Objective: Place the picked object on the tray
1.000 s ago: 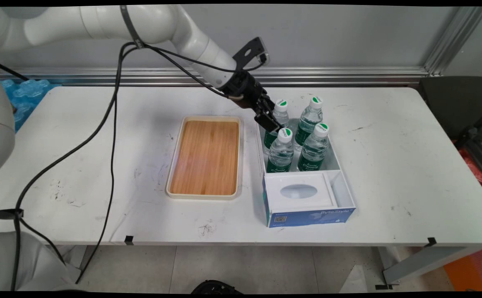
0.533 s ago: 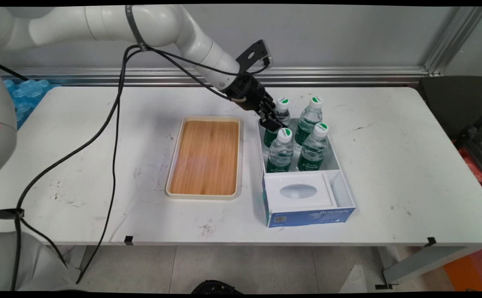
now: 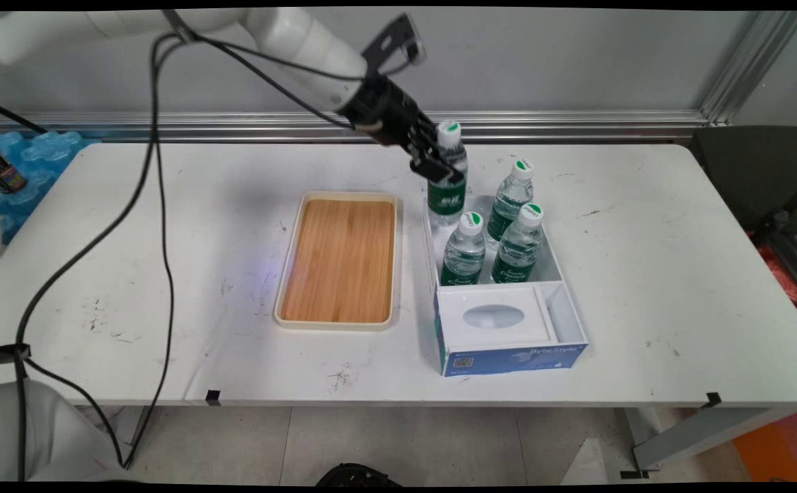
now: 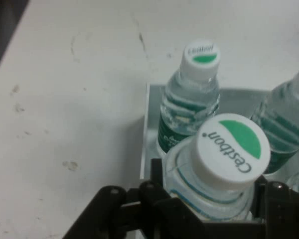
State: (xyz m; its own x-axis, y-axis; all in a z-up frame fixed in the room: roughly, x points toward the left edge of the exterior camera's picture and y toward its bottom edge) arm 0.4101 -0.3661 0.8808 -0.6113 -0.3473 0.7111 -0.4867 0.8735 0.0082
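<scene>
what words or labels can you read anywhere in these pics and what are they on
"Cestbon": on the white and green cap of the held bottle, gripped by the gripper.
"ByteStyle": on the blue front of the white box.
A code square on the box front, left end: too small to read.
Cap of the neighbouring bottle: lettering blurred.
Green labels on the three bottles in the box: too small to read.

Clear, glossy plastic is seen in the held bottle, banded by a green printed label and topped by a smooth white cap. A matt black finish is shown by the gripper. The tray appears bamboo-faced with a cream rim, probably plastic. The box looks like coated cardboard.
</scene>
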